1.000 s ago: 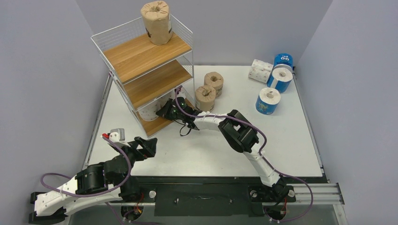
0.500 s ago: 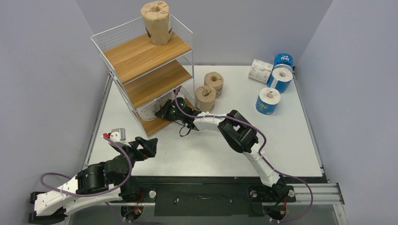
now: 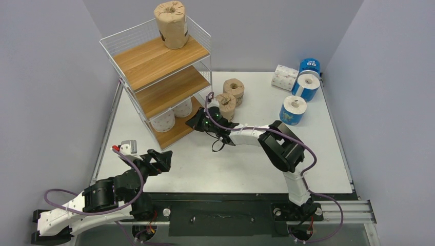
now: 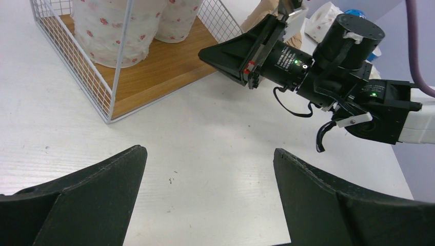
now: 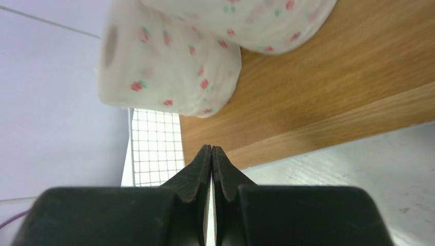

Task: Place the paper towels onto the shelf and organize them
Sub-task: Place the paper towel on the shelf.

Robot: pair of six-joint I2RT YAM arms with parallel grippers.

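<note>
The wire shelf stands at the back left. A brown-wrapped roll stands on its top board. Two white flowered rolls stand on the bottom board, also seen in the left wrist view and right wrist view. My right gripper is shut and empty, just outside the bottom tier's front edge; its tips show in its own view. My left gripper is open and empty over bare table near the front left; its jaws show wide apart in its own view. Two brown rolls stand behind the right arm.
At the back right are three blue-wrapped rolls and one white roll lying down. The shelf's middle board holds nothing. Grey walls close in both sides.
My right gripper has drawn back to the right, out of the bottom tier. A second white roll now stands there, beside the first one. The left arm has not moved.
</note>
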